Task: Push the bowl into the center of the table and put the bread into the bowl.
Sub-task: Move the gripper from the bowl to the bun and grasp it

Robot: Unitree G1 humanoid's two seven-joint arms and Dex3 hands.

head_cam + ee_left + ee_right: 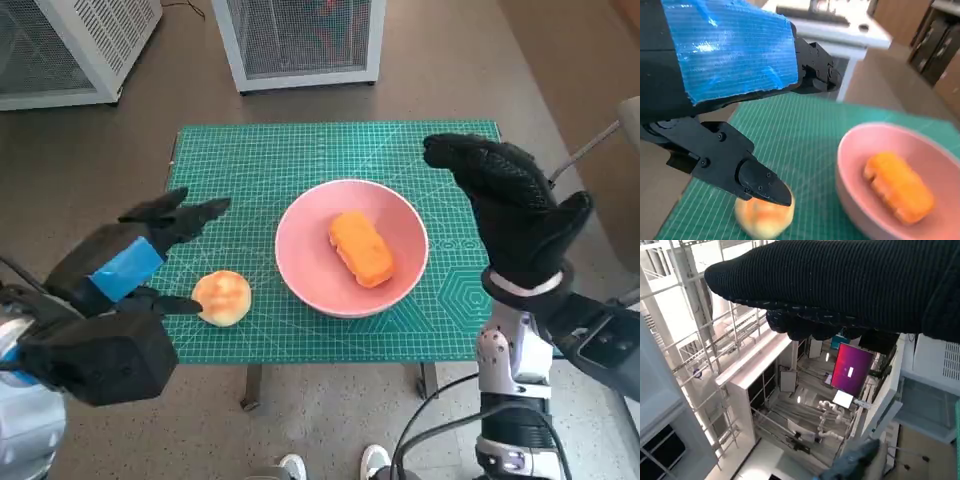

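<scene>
A pink bowl (352,290) sits near the middle of the green cutting mat (260,160) and holds an orange loaf-shaped bread (361,247). A round pale bun (222,297) lies on the mat to the bowl's left, near the front edge. My left hand (150,240) hovers over the bun with its fingers apart and holds nothing; in the left wrist view a fingertip (762,185) hangs just above the bun (765,217), with the bowl (855,165) and the orange bread (897,187) beside it. My right hand (510,205) is raised at the mat's right edge, fingers spread, empty.
Two white mesh-sided units (300,35) (70,45) stand on the floor behind the table. A person's shoes (330,465) show below the front edge. The right wrist view points up at a room interior past the glove (840,285).
</scene>
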